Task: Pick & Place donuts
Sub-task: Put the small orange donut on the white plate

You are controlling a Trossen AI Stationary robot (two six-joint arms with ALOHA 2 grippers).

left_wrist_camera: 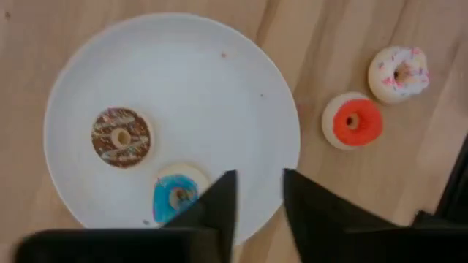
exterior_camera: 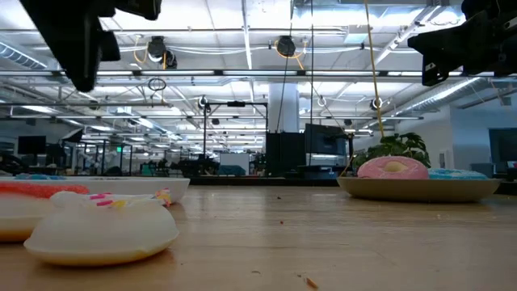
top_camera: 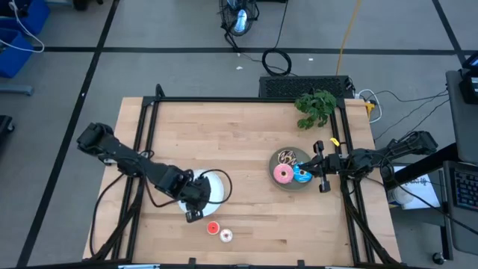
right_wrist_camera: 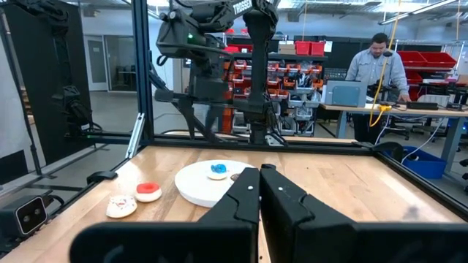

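Left gripper (left_wrist_camera: 257, 201) hovers empty, jaws parted, over the white plate (left_wrist_camera: 219, 88); the red donut (left_wrist_camera: 352, 121) just beside looks next.

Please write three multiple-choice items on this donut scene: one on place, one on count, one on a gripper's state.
1. Where does the red mini donut lie?
A. on the bare table
B. on the white plate
C. on the grey plate

2. How many donuts lie on the white plate?
A. none
B. two
C. four

3. How is the right gripper?
A. holding a donut
B. wide open
C. shut, empty

Key: 1 A, it sits on wood beside the plate; 2 B, a brown mini donut and a blue mini donut; 3 C, its fingers meet with nothing between.
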